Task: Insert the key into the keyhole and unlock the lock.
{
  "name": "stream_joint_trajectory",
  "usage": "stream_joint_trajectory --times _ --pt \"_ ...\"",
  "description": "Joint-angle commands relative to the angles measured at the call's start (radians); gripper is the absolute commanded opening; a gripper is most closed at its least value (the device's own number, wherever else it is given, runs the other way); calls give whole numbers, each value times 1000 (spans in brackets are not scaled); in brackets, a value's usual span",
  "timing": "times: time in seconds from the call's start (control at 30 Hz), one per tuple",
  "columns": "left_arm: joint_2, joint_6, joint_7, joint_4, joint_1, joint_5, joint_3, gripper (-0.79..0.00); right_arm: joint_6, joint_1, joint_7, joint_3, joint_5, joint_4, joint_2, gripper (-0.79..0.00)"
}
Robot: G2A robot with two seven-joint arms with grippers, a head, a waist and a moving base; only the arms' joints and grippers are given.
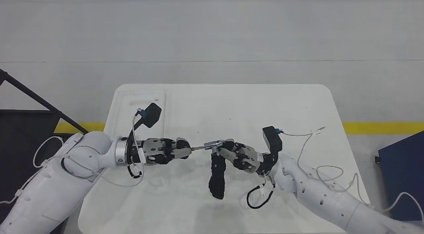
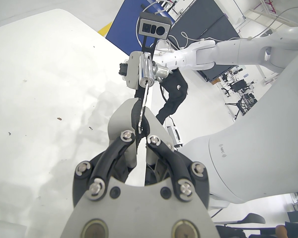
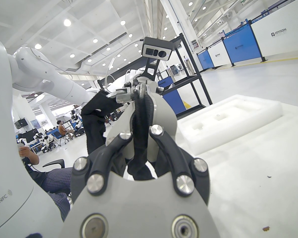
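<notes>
Above the table [image 1: 298, 115] centre: left gripper [image 2: 140, 117] pinched closed on the key [image 2: 144, 97] head. The blade tip meets the keyhole [image 2: 145, 83] of the silver lock [image 2: 146, 68], which the right gripper [image 3: 139, 100] clamps in mid-air with a black cloth [image 2: 175, 95] dangling beneath. Judgement: alignment done and insertion apparently started, depth unclear. Full seating and the unlocking turn remain.

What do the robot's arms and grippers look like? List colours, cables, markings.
Both arms, left arm and right arm, are glossy white rounded shells trailing thin white cables. Each wrist carries a black camera box. The left gripper and right gripper have grey jaws lined black, black linkages, silver screws.
</notes>
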Motion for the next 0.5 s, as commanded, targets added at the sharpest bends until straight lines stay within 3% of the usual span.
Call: stream_joint_trajectory --times 0.0,0.47 --pt "-1 2 -5 -1 0 2 1 -785 0 0 0 0 0 0 0 -785" --pt "-10 13 -17 -7 -5 26 5 -785 0 0 0 0 0 0 0 -785"
